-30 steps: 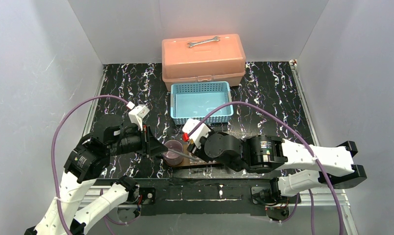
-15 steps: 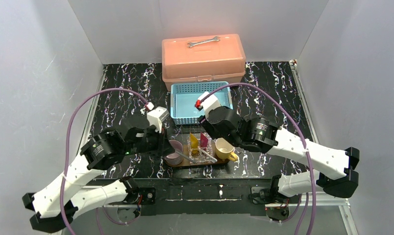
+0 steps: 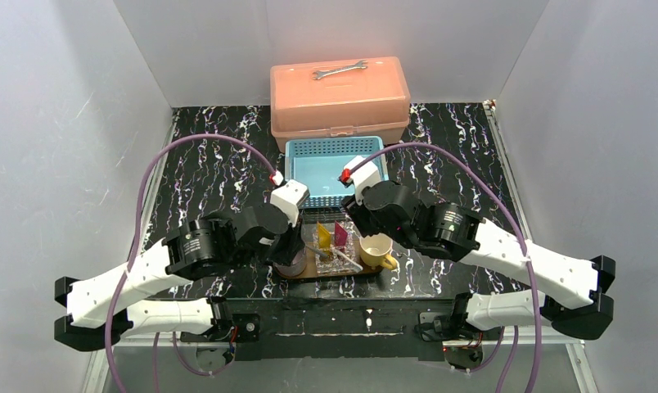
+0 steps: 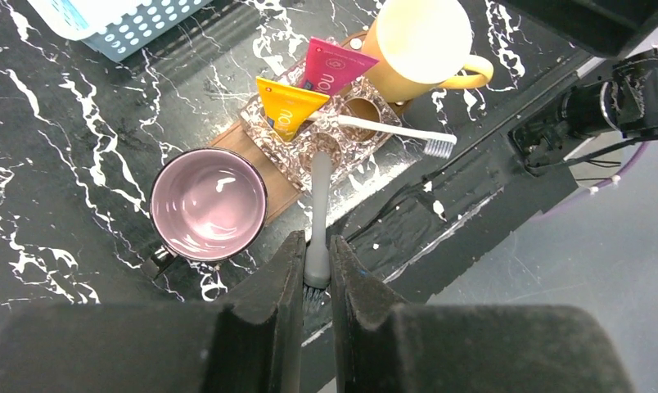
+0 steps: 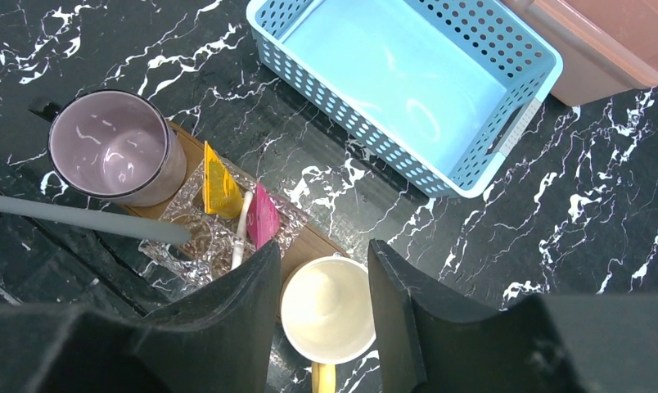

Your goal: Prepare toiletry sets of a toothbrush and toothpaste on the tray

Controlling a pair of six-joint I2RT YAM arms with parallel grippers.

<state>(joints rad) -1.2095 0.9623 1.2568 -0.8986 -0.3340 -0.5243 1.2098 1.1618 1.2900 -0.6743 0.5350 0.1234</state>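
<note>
Left fingers (image 4: 277, 327) clamp the grey toothbrush (image 4: 321, 192) by its near end. It looks light, stiff, likely slick — mid-handle would steady it — tip over the tray (image 4: 270, 178), at 3 o'clock of the purple cup (image 4: 209, 203). Right fingers (image 5: 219, 327) spread, empty.

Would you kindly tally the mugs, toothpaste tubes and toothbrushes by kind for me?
Mugs: 2, the mauve ceramic mug and the pale yellow ceramic mug.
Toothpaste: 2, the bright yellow flat tube and the magenta-pink flat tube.
Toothbrushes: 2, the slim white toothbrush and the slim grey toothbrush in the left gripper.
Total: 6.
</note>
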